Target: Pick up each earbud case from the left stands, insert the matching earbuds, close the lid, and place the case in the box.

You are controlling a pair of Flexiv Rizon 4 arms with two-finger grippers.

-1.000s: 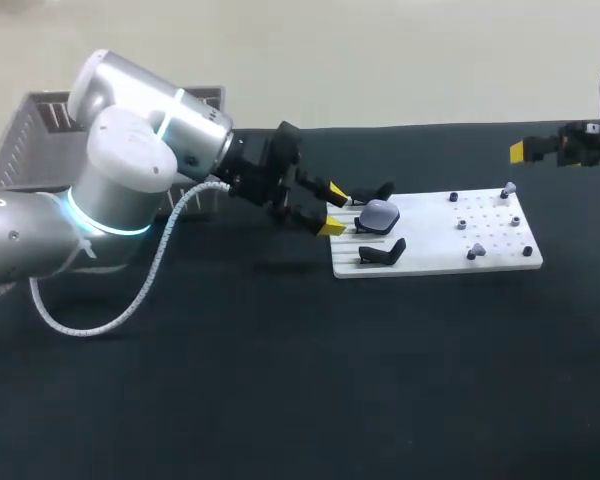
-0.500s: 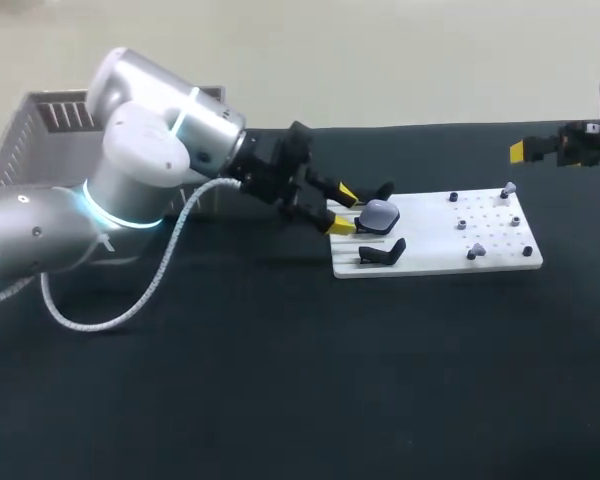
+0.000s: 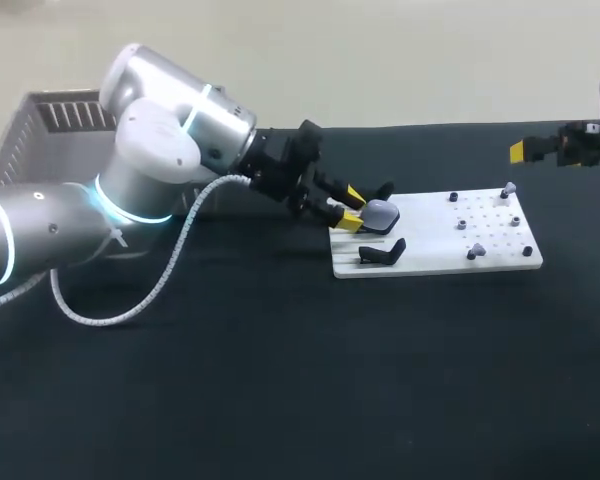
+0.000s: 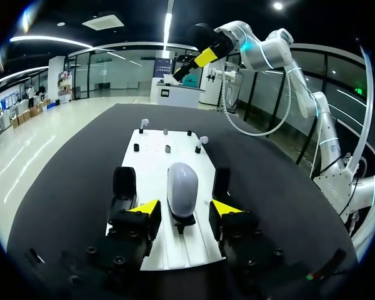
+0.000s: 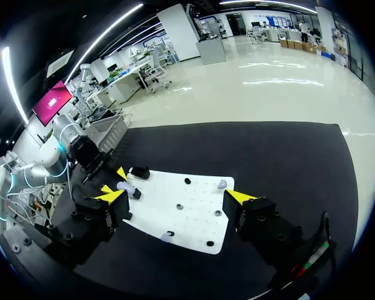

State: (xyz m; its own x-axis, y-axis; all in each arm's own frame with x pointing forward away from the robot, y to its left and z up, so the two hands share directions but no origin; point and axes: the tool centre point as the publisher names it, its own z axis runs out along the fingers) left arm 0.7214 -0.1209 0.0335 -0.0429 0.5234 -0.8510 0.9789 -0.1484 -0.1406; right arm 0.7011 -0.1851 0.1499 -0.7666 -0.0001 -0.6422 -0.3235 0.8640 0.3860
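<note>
A grey-lilac earbud case (image 3: 380, 212) (image 4: 181, 186), lid shut, rests on a black stand at the left end of the white board (image 3: 430, 238). My left gripper (image 3: 351, 207) (image 4: 186, 209) is level with it. One yellow-tipped finger stands on each side of the case, with a narrow gap on either side, so the gripper is open. Two small grey earbuds (image 3: 507, 188) (image 3: 473, 251) stand on pegs at the board's right end. My right gripper (image 5: 175, 196) (image 3: 525, 152) hangs wide open above the table's far right, holding nothing.
Two empty black stands (image 3: 383, 252) (image 3: 382, 189) flank the case's stand. A grey slatted box (image 3: 50, 120) sits at the back left, behind my left arm. Several dark pegs (image 3: 461, 224) dot the board. Black tabletop lies in front of the board.
My left arm has slid right towards the board, bringing its fingers round the case. The fingers have drawn closer together. The right arm has stayed still.
</note>
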